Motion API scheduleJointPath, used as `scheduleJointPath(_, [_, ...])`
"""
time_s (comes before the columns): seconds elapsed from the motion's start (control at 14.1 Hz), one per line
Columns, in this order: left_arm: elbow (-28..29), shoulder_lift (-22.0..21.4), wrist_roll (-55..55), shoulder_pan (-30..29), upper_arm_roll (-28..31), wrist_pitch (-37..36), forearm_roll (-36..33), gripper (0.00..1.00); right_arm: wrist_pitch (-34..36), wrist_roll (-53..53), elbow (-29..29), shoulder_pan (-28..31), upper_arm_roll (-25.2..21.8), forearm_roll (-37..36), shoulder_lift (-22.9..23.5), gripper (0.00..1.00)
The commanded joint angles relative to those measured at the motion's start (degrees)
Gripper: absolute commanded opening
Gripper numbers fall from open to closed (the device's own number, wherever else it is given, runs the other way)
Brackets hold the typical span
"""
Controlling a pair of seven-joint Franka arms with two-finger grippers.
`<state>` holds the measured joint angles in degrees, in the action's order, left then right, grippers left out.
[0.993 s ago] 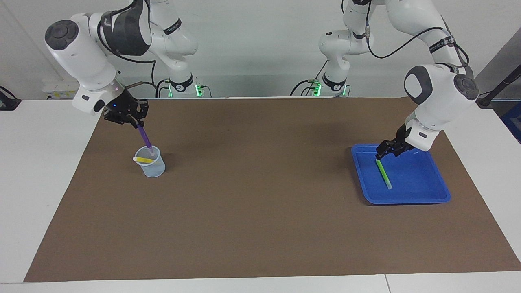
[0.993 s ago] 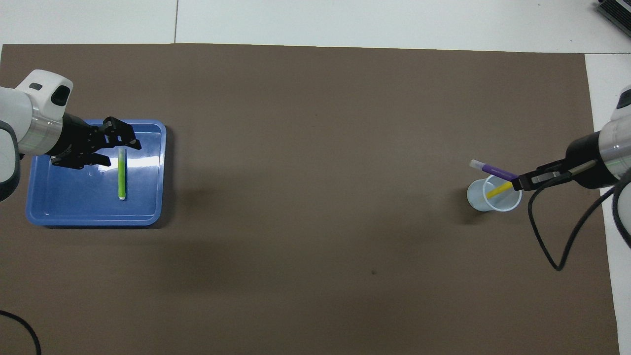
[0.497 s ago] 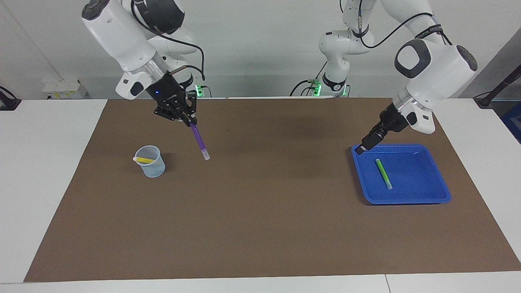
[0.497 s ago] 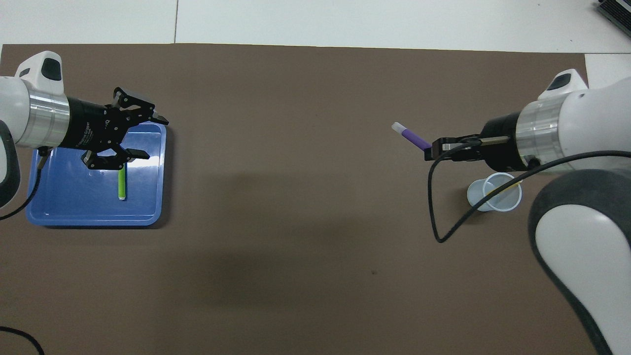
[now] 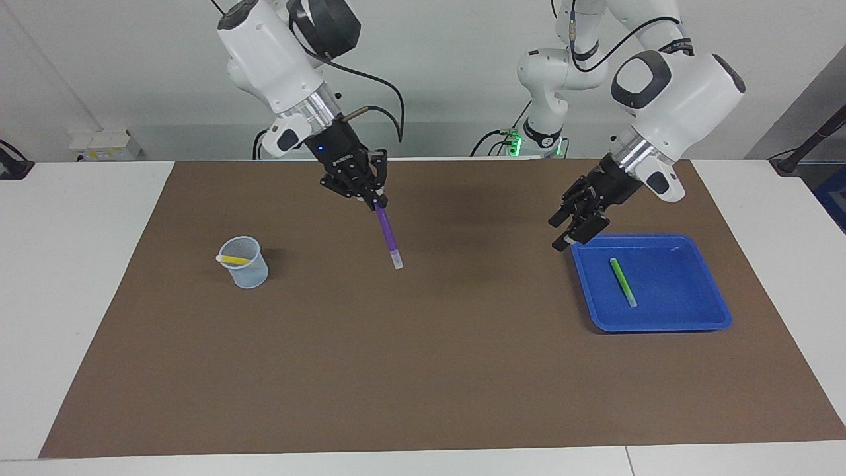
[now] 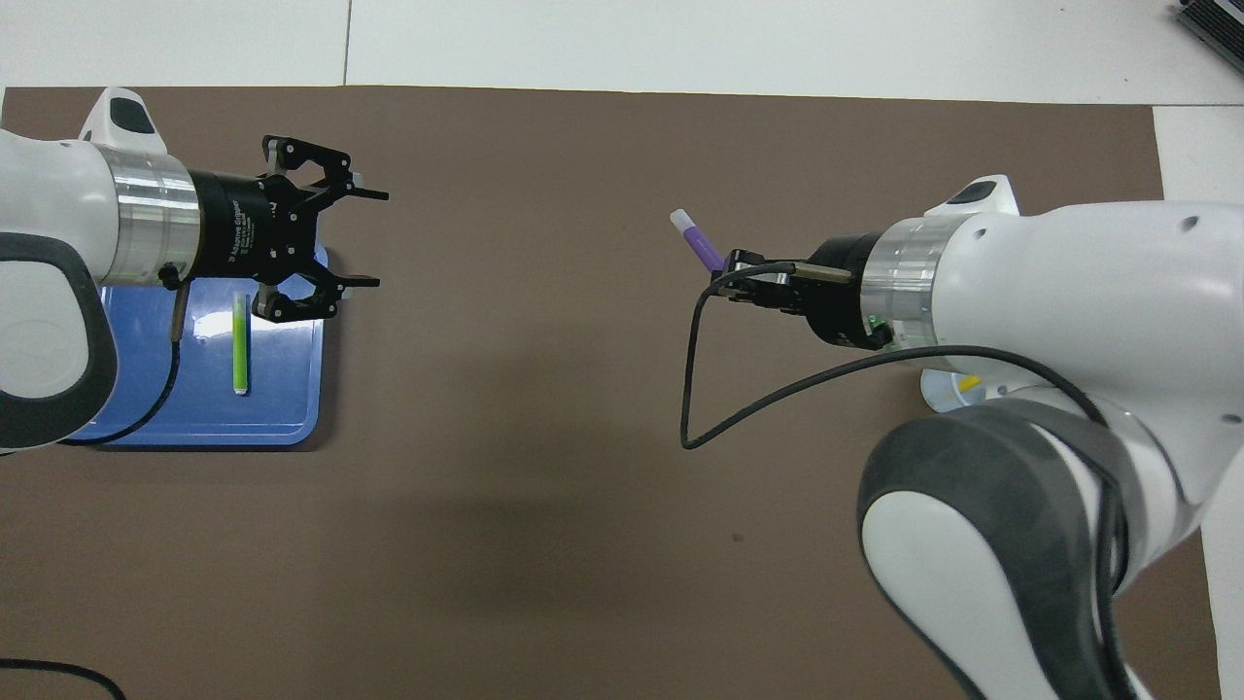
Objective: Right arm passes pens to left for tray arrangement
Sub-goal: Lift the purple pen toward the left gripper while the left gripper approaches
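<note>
Right gripper (image 5: 377, 200) fingers clamp purple pen (image 5: 387, 233) (hanging below); left gripper (image 5: 574, 225) fingers wide.

Cup (image 6: 941, 387) largely under right arm (image 6: 1030, 292)

The scene is evenly and brightly lit from above. Soft, diffuse shadows are cast on the brown mat (image 5: 423, 344) beneath the arms. A white glare patch is seen on the tray (image 6: 292, 408) in the overhead view. Both views are rendered sharp, without noticeable blur.
</note>
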<state>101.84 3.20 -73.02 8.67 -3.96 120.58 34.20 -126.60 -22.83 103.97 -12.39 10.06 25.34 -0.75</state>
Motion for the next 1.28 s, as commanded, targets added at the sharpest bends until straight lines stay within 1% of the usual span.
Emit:
scheduleJointPath(0.0, [1.4,-0.7,-9.0,2.7,0.5,4.6,2.9,0.81,-4.2,-4.0,1.8,-2.7,-0.1,1.4,0.6,0.00])
scheduleJointPath(0.14, [2.2,-0.8,-12.6,4.1,0.5,6.2,4.8,0.81,-9.9,-5.6,1.8,-4.9,-0.1,1.4,2.8,0.00])
scheduleJointPath(0.21, [2.3,-0.9,-14.1,4.9,0.5,6.2,5.1,0.83,-12.9,-6.3,1.8,-6.1,-0.1,1.4,3.6,0.00])
scheduleJointPath(0.28, [2.3,-0.9,-15.7,6.0,0.5,6.3,5.1,0.88,-13.4,-6.4,1.8,-6.5,-0.1,1.4,4.2,0.00])
scheduleJointPath(0.43, [3.5,-1.4,-16.5,7.8,0.5,7.2,5.3,0.94,-14.1,-6.7,1.6,-8.3,-0.1,1.5,4.7,0.00])
scheduleJointPath(0.57, [6.0,-2.4,-16.5,9.5,0.5,10.0,7.5,0.94,-14.0,-7.0,1.7,-9.1,-0.1,1.4,4.5,0.00])
scheduleJointPath(0.71, [7.2,-2.8,-16.1,10.4,0.4,11.2,9.9,0.94,-13.8,-8.0,1.6,-10.2,-0.1,1.5,4.5,0.00])
scheduleJointPath(0.85, [7.2,-2.8,-12.4,10.1,0.4,10.6,13.6,0.93,-11.2,-8.3,1.8,-10.6,0.1,1.5,4.1,0.00])
scheduleJointPath(0.92, [7.5,-2.9,-10.1,10.1,0.4,10.0,15.8,0.92,-8.3,-8.1,1.4,-10.8,0.1,1.5,4.0,0.00])
scheduleJointPath(0.99, [8.0,-2.9,-8.3,10.1,0.4,9.7,16.7,0.92,-6.8,-7.9,1.2,-10.8,0.1,1.7,4.0,0.00])
scheduleJointPath(1.21, [8.9,-2.1,-3.4,10.1,0.4,8.9,17.5,0.92,-6.2,-7.3,1.2,-11.2,0.3,1.7,3.7,0.00])
